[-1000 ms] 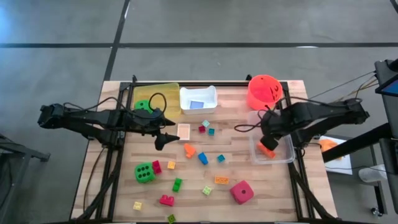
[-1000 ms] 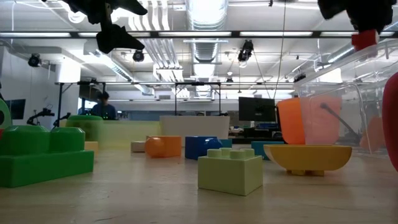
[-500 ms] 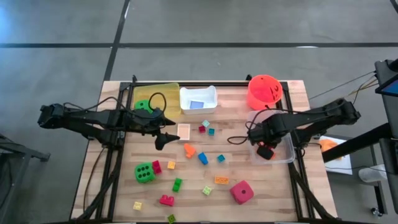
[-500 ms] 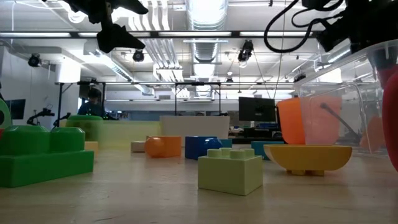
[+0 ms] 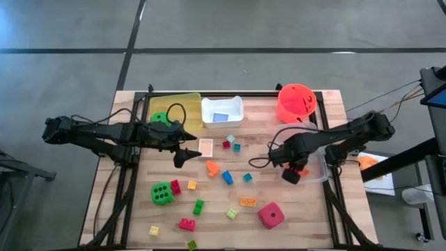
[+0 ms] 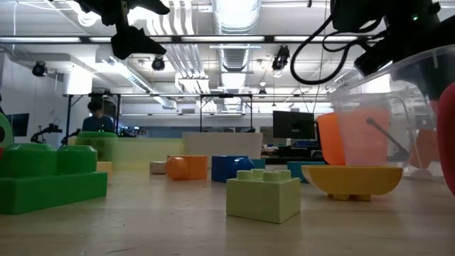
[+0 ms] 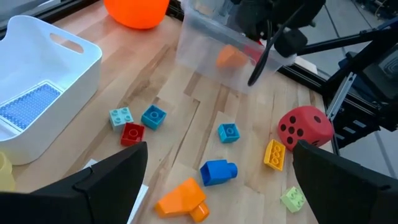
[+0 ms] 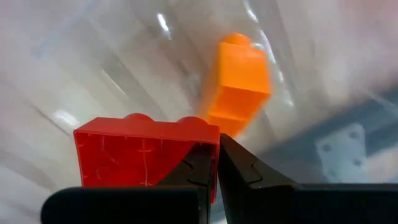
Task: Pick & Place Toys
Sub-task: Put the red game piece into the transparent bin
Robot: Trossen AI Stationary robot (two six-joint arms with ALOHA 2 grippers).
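The right gripper (image 5: 290, 173), shut, has swung from over the middle of the clear tray (image 5: 317, 171) toward the table's centre and now hangs at the tray's inner edge. The red brick (image 8: 144, 157) has travelled along at its fingertips. In the low view, the clear tray now looks tipped

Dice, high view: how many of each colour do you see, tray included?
Green dice: 2
Pink-red die: 1
Total: 3
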